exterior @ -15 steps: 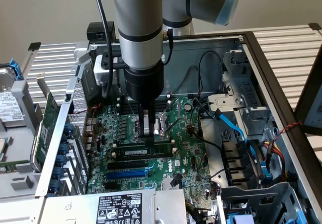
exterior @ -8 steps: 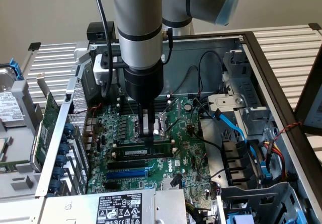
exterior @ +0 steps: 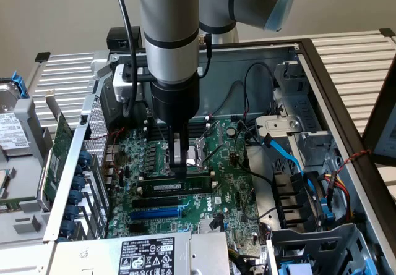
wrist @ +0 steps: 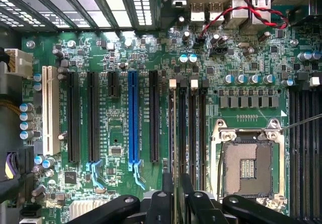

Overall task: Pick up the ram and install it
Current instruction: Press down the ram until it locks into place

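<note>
The long, thin green circuit-board ram stick [exterior: 182, 186] stands on edge in a black memory slot [wrist: 193, 128] near the middle of the green motherboard [exterior: 232, 191]; the black two-fingered gripper [exterior: 179, 164] straddles its top edge — jaws narrowly set; it looks light, stiff, fragile — best held by the edges.

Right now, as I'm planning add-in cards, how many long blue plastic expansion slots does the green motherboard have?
1: the long blue plastic expansion slot lies between a short black slot and a long black slot. Others may be hidden.
</note>
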Controlling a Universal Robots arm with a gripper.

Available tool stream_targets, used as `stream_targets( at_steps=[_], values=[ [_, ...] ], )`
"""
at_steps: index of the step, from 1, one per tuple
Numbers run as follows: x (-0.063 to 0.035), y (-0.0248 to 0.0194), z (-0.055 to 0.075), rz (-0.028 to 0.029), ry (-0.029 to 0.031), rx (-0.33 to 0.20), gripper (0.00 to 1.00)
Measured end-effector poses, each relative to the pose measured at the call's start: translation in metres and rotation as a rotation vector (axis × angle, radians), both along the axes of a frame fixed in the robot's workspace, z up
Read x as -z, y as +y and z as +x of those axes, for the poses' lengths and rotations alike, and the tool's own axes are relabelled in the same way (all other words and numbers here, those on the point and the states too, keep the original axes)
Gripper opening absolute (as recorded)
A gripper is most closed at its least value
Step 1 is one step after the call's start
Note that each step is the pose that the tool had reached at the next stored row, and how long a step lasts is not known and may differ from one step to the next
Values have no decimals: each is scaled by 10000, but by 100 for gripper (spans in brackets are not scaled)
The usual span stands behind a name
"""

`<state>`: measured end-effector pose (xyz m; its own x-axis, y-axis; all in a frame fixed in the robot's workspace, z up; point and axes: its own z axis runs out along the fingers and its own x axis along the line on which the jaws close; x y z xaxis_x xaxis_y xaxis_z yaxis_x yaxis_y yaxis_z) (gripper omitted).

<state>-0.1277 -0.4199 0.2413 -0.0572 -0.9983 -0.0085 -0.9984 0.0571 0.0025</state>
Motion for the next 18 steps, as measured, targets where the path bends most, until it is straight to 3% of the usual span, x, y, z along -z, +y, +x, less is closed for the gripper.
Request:
stream_targets(
  at_steps=[3, 5, 18],
  values=[
    [-2, 1, -12, 0, 32, 0, 18],
    [-3, 0, -17, -1, 44, 3, 10],
    [49, 27, -37, -1, 101, 15, 10]
  ],
)
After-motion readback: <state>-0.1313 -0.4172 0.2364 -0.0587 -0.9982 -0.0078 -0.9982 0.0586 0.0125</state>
